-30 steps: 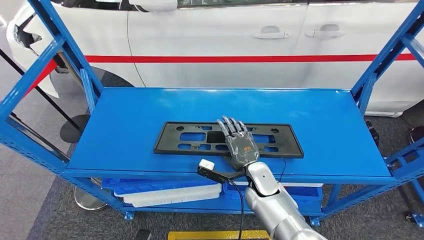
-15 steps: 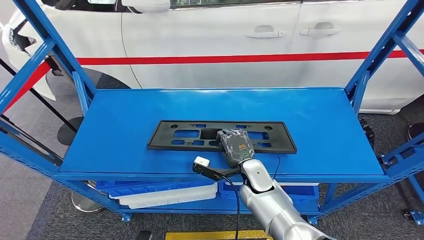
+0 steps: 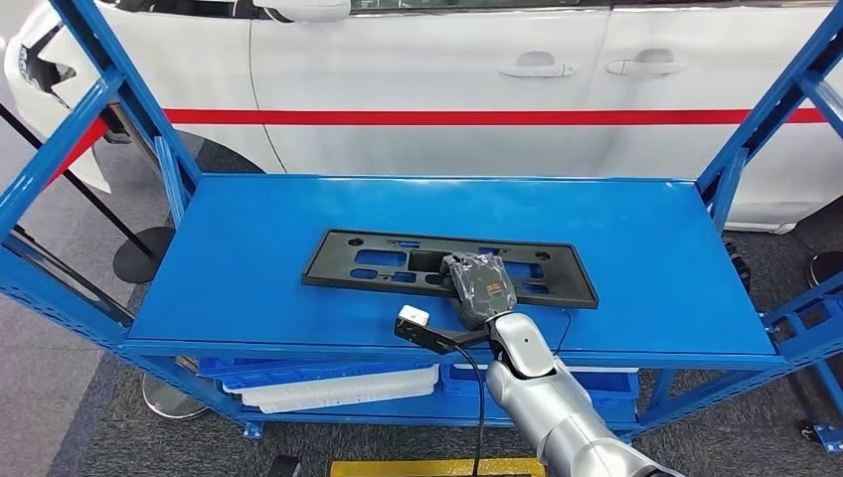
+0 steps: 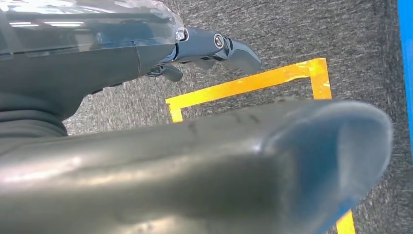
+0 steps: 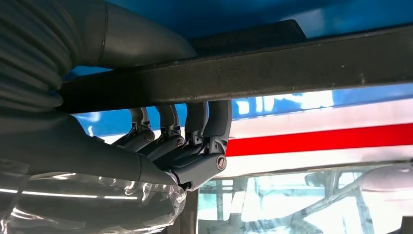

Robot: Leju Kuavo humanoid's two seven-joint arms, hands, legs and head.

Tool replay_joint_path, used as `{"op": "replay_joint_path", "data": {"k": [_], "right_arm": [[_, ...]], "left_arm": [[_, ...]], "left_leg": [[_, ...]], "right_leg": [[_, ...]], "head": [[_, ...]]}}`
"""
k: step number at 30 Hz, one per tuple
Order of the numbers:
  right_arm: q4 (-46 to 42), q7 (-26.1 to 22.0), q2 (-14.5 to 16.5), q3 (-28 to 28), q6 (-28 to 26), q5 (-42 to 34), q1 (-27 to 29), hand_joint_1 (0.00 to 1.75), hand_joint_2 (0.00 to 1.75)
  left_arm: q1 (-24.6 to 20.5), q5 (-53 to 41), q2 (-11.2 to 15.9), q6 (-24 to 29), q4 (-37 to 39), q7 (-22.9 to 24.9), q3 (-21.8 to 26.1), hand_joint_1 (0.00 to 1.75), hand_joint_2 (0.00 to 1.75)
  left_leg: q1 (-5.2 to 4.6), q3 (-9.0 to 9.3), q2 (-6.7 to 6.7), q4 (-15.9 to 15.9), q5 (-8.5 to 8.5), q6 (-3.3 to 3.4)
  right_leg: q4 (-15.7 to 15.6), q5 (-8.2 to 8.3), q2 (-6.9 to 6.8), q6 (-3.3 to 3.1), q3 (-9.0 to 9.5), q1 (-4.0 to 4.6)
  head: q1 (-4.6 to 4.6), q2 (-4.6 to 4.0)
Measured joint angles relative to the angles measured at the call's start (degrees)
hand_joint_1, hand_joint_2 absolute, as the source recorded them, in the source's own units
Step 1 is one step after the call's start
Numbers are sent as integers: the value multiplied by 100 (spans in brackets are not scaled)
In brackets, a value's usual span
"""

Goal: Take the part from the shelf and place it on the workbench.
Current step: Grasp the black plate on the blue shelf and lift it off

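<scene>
The part (image 3: 378, 260) is a long black plastic plate with cut-outs, lying across the middle of the blue shelf (image 3: 249, 229). My right hand (image 3: 480, 286) grips it near its middle at the near edge. In the right wrist view the dark fingers (image 5: 180, 141) curl over the black bar of the part (image 5: 292, 68), with the thumb on its other side. My left hand (image 4: 209, 46) hangs over the grey floor, holding nothing, with its fingers apart from the thumb.
Blue shelf uprights (image 3: 119, 109) stand at both sides, the right one (image 3: 765, 109) slanting. A white car with a red stripe (image 3: 477, 116) is parked just behind. White trays (image 3: 338, 388) lie on the lower level. Yellow tape (image 4: 243, 85) marks the floor.
My right hand lay flat with fingers spread on the part one second ago; the fingers have since curled around it. The camera has shifted slightly.
</scene>
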Motion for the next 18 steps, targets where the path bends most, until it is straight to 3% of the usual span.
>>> {"op": "replay_joint_path", "data": {"k": [3,5,8,10,11,13,15,18], "right_arm": [[-44,-148,-6,-21,-37,-155,-1,175,175],[-204,-426,-9,-93,-71,-508,15,175,175],[-772,-1011,-48,-282,-47,-1534,134,175,175],[-1512,-1320,-147,-399,80,-2453,352,175,175],[-1961,-1407,-216,-451,151,-2897,483,175,175],[-3003,-1520,-385,-577,254,-3728,765,175,175],[-4066,-1648,-582,-735,290,-4401,1021,175,175],[-5443,-1969,-936,-938,284,-5212,1302,175,175]], "left_arm": [[-3,0,2,2,0,-1,0,0,0],[-1,2,3,8,0,-9,0,0,0],[4,28,3,20,0,-33,0,0,0],[16,63,4,37,0,-41,0,0,0],[21,74,6,45,0,-41,0,0,0],[27,73,11,58,0,-38,0,0,0],[27,68,14,66,0,-26,0,0,0],[37,72,17,82,0,-1,0,0,131]], "left_leg": [[8,-4,-1,6,-22,-96],[28,-62,4,174,-154,-159],[53,-484,7,1149,-652,-229],[69,-693,8,1586,-754,-259],[77,-650,9,1484,-645,-262],[93,-313,10,763,-273,-248],[73,-23,1,142,-62,-190],[32,18,-16,7,-38,-61]], "right_leg": [[-120,10,6,-85,49,21],[-166,31,2,-155,77,1],[-186,38,-1,-203,95,-12],[-183,33,1,-203,100,-11],[-181,29,2,-196,106,-13],[-175,13,2,-162,122,-19],[-160,3,-2,-96,111,-9],[-170,14,-5,21,91,-10]], "head": [[0,0],[-1,1],[-2,0],[-2,-1],[-2,-1],[-1,-1],[-1,1],[-1,1]]}}
